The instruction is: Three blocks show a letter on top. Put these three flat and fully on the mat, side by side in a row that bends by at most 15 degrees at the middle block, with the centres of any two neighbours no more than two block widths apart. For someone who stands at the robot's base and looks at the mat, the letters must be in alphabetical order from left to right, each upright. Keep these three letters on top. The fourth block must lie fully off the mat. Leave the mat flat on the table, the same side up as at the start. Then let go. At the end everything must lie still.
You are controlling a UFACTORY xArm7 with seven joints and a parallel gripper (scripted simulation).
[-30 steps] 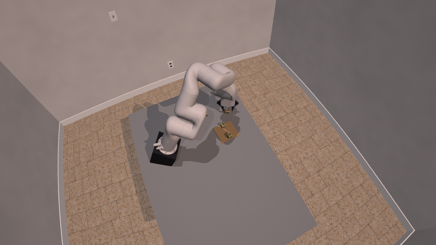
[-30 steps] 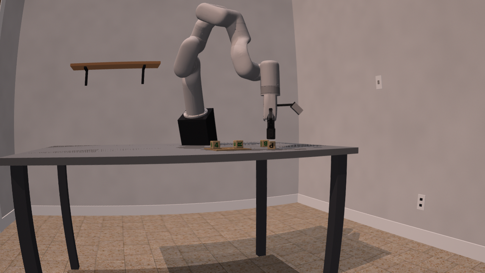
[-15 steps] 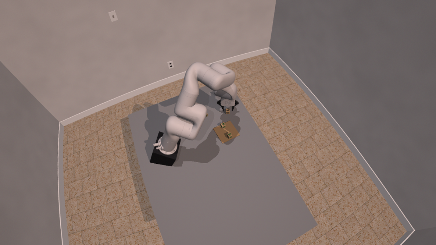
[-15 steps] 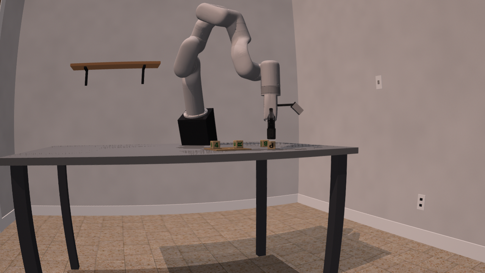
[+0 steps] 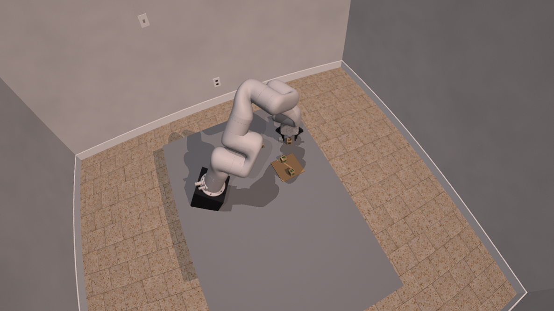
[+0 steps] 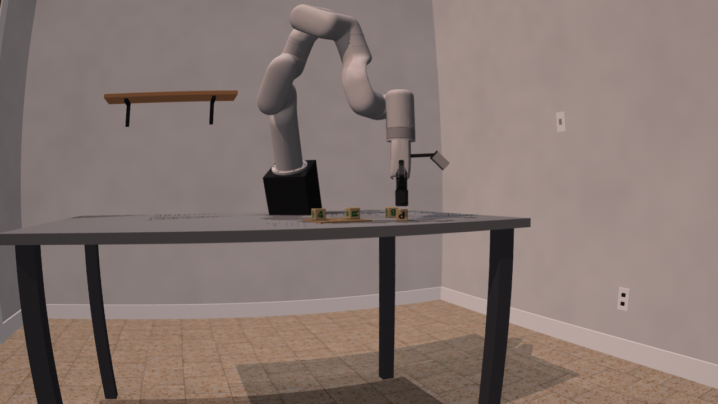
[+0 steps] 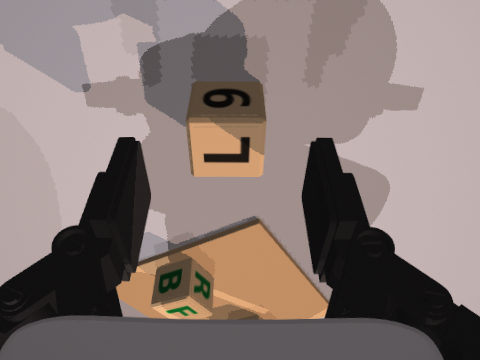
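My gripper (image 7: 225,166) is open and empty, pointing straight down. It hovers just above a wooden block (image 7: 227,138) with black marks, one finger on each side of it and apart from it. This block shows an L on its large face and a 6 or 9 on the face beside it. It lies on the table, off the tan mat (image 5: 288,167), and it also shows in the exterior view (image 6: 401,215). Two green-lettered blocks (image 5: 283,158) (image 5: 290,171) lie on the mat. Another block (image 6: 391,211) with a B on its side lies off the mat, close to the black-marked block.
The arm's black base (image 5: 208,194) stands near the table's back left. The table's far edge lies close behind the gripper (image 5: 288,133). A wall shelf (image 6: 170,96) hangs well away from the table.
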